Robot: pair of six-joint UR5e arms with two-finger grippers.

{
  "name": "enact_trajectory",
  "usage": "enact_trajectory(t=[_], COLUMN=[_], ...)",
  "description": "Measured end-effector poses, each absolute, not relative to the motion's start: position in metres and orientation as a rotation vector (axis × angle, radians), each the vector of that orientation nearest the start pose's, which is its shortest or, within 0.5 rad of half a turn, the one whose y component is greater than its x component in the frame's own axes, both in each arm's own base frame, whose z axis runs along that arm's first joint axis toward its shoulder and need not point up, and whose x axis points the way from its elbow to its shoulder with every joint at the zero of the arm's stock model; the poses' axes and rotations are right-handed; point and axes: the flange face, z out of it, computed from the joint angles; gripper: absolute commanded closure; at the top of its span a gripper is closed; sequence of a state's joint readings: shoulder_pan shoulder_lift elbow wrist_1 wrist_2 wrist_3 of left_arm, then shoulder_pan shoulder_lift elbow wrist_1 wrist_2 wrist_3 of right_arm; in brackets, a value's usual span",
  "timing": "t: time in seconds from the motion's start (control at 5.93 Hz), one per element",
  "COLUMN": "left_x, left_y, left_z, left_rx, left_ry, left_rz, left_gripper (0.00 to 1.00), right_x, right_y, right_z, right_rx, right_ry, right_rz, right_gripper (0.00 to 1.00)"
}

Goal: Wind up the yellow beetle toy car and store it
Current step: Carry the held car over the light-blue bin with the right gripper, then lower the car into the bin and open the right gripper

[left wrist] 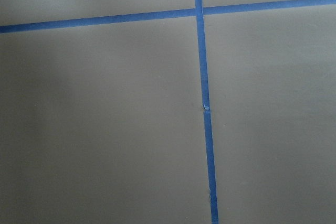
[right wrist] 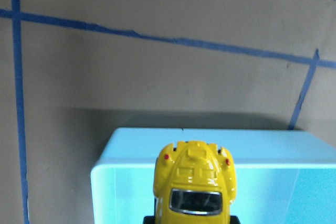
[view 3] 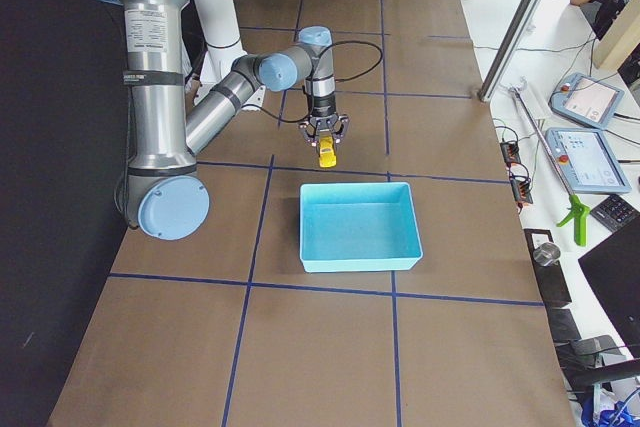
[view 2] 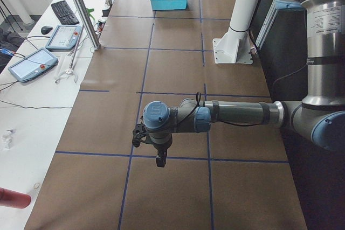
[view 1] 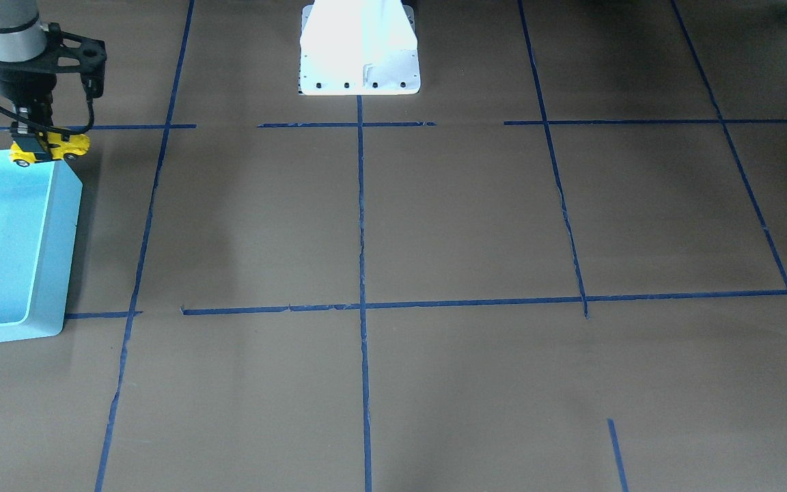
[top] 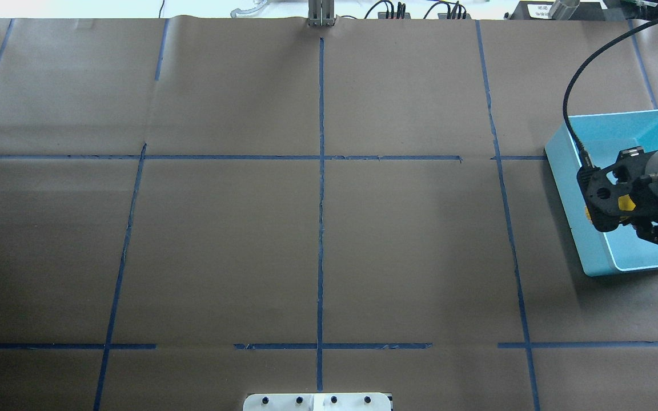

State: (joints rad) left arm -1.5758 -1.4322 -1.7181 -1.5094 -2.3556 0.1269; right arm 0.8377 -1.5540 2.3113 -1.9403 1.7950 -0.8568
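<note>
The yellow beetle toy car hangs in my right gripper, which is shut on it. It sits just above the wall of the turquoise bin that faces the table's middle, over the bin's edge. The overhead view shows the right gripper over the bin, with a bit of yellow car under the wrist. The right wrist view shows the car over the bin's rim. My left gripper hovers over bare paper far from the bin, and I cannot tell whether it is open.
Brown paper with blue tape lines covers the table. The white robot pedestal stands at the table's robot side. A side bench holds tablets and a keyboard. A metal post stands at the table's edge.
</note>
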Motion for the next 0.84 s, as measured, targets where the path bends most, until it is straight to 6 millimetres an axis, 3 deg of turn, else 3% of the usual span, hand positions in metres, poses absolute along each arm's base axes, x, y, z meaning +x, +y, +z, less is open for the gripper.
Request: enact_trajectory(t=[0.34,0.67,0.84], left_x=[-0.065,-0.065,-0.065], left_y=[-0.429,-0.43,-0.43], left_z=[0.655,0.653,0.652], left_rx=[0.001,0.001,0.001], left_ry=[0.786,0.788,0.789], left_rz=[0.09,0.088,0.088], left_gripper=[0.0,0.0,0.0], right_x=[-0.177,-0.182,-0.188], right_y=[-0.431,-0.465,-0.474], right_z=[0.431,0.501,0.524], right_rx=[0.315,0.267,0.247], right_ry=[-0.208,-0.235,-0.27], right_rz=[-1.508,-1.454,-1.424], right_gripper=[1.0,1.0,1.0])
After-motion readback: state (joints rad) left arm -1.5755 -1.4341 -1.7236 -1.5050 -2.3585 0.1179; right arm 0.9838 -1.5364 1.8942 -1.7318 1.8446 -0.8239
